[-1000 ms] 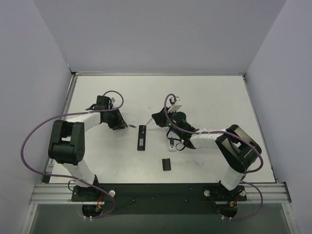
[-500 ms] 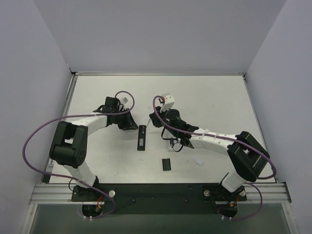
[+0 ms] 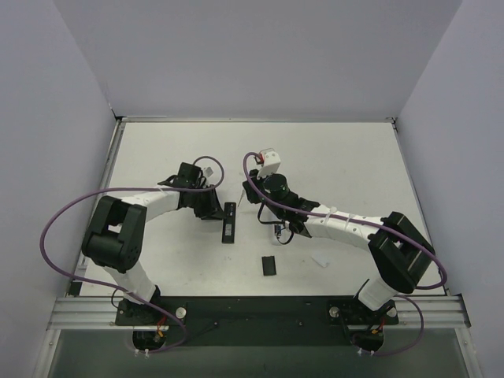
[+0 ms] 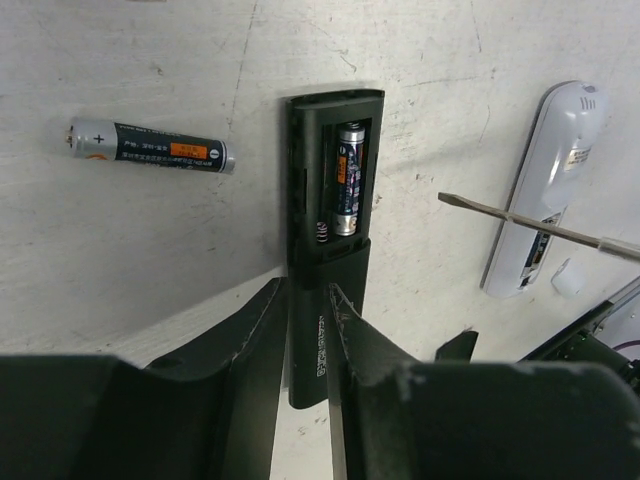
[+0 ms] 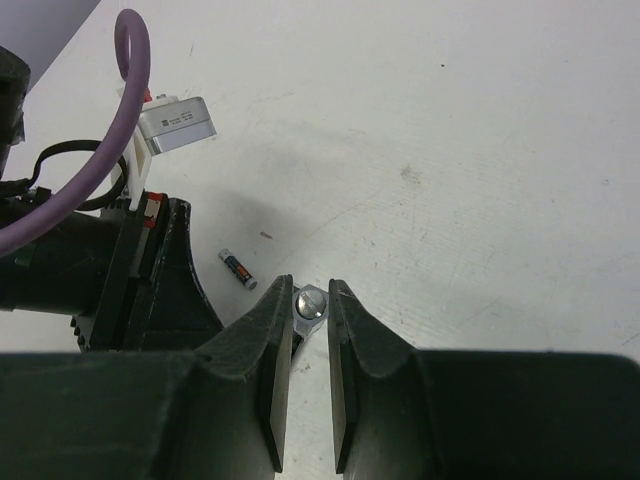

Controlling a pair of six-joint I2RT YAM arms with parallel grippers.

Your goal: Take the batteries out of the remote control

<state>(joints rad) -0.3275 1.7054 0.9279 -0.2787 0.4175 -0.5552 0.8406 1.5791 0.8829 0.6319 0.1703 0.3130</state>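
The black remote (image 3: 228,228) lies face down mid-table with its compartment open. In the left wrist view the remote (image 4: 325,210) holds one battery (image 4: 347,180); the other battery (image 4: 150,147) lies loose on the table beside it, also in the right wrist view (image 5: 238,270). My left gripper (image 4: 305,315) is part open over the remote, at the remote's left edge in the top view (image 3: 219,210). My right gripper (image 5: 310,300) is shut on the pale stick tool (image 5: 308,303), whose tip (image 4: 520,222) hovers right of the remote. In the top view the right gripper (image 3: 252,197) is just right of the remote.
A white remote (image 4: 545,200) (image 3: 277,234) lies right of the black one, partly under my right arm. The flat black cover (image 3: 269,265) lies nearer the front, a small white scrap (image 3: 319,260) to its right. Walls close the table's sides and back.
My left gripper moved right, past the loose battery, and came over the black remote's left edge, still part open. My right gripper rose a little with the stick.
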